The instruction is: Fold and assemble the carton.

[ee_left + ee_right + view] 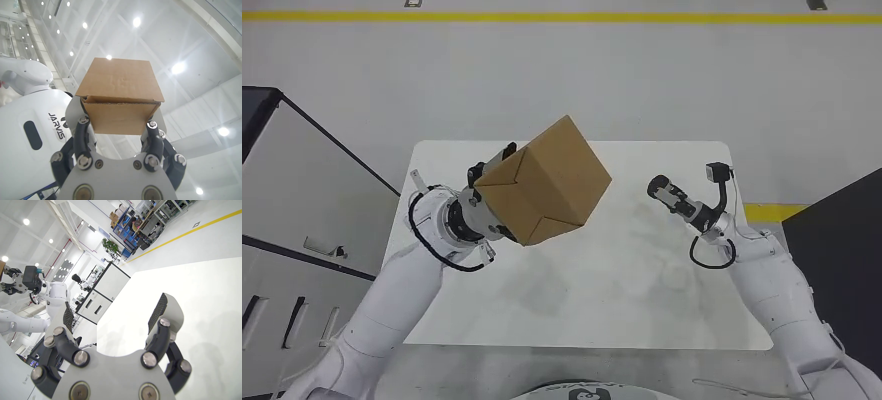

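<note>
Brown carton (545, 180) tilted above table (642, 290), clamped in left claw (118, 121). At carton's 3 o'clock, right claw (657, 185) spread apart, empty. Grey cabinet (282, 180) at table's 9 o'clock.

The left arm (392, 300) is bent at the table's left side. The left gripper (118, 111) points upward, its fingers (72, 111) clamped on the carton (121, 81). The right arm (777, 285) angles in from the right, with the right gripper (115, 308) spread wide.
</note>
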`<action>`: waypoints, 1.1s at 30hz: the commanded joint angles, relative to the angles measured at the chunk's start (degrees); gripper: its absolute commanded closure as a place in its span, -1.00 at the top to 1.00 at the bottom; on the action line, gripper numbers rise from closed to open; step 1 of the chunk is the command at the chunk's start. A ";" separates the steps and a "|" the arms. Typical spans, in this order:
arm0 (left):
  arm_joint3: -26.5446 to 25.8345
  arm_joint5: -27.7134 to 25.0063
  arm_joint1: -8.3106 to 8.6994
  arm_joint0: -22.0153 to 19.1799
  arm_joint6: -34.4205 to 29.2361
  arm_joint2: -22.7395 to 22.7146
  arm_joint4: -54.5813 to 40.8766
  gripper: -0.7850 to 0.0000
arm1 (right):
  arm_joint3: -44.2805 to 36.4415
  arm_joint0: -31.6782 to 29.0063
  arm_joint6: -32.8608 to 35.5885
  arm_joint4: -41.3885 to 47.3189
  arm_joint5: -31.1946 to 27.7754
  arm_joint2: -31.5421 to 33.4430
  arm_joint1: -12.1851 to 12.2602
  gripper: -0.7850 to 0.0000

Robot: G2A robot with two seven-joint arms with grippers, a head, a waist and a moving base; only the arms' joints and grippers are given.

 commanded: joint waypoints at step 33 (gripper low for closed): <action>2.18 -8.82 -2.36 -4.17 -3.97 2.23 18.04 -1.00 | 0.00 0.00 0.00 0.00 0.00 0.00 0.00 1.00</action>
